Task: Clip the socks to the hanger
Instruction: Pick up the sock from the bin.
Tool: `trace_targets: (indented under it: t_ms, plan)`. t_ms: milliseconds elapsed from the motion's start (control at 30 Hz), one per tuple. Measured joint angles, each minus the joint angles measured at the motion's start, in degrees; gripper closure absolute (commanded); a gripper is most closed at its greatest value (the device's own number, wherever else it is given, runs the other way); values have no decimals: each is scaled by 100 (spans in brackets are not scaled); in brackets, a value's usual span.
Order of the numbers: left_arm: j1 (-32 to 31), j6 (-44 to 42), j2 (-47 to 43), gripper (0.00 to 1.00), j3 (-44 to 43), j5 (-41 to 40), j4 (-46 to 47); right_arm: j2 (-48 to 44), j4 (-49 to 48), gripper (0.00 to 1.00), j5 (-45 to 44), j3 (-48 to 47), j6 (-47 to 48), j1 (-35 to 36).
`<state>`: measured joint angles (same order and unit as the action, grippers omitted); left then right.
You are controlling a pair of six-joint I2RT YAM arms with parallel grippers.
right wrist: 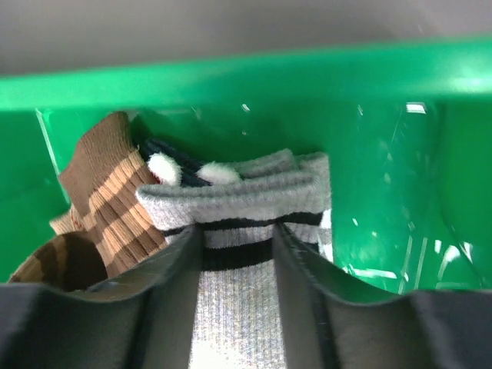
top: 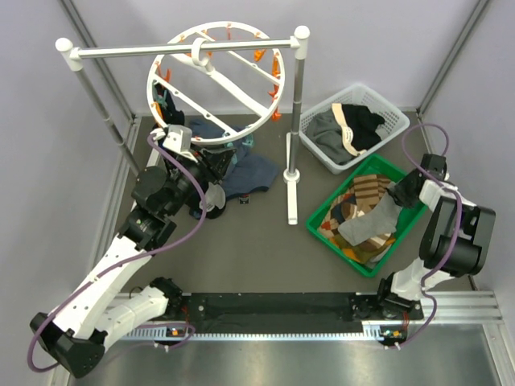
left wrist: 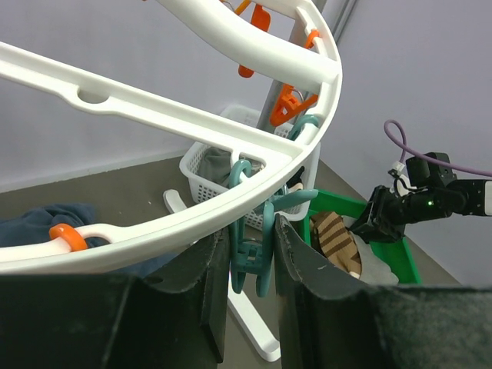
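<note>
Socks are lying heaped in the green rectangular plastic bin [top: 334, 193] near the right edge of the table, just in front of the white slotted plastic basket [top: 326, 104] that is holding larger clothes at the far right corner. The right gripper [right wrist: 237, 234] is reaching down into this bin and is closing on the light grey ribbed sock with a black stripe [right wrist: 238, 223] just below its cuff, not yet gripping the fabric. A brown sock with tan stripes [right wrist: 108, 200] is lying beside it to the left in the wrist view. Over the far left part of the table, the large round white plastic hanger [left wrist: 177, 227] is hanging by its centre hook from the white straight-bar rack [top: 185, 50]. The left gripper [left wrist: 250, 231] is clenching a small teal clip [left wrist: 250, 257] dangling from the ring's rim. A blue-grey garment [top: 249, 173] is lying on the table under the ring.
</note>
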<state>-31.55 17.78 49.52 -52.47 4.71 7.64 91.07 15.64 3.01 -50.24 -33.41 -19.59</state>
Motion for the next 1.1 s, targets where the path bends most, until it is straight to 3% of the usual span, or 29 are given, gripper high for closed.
trace_targets:
  t_ms: [133,400,733,1100]
  plan:
    - [2,2,37,100,0,2,11,94,-184,100,116,-28,116,-22]
    - [4,26,50,100,0,46,35,-140,-15,100,114,-2,595,-35]
    - [4,26,50,100,0,44,37,-1770,621,100,11,42,796,92]
    - [4,26,46,100,0,44,37,-2118,855,100,101,42,1167,1259]
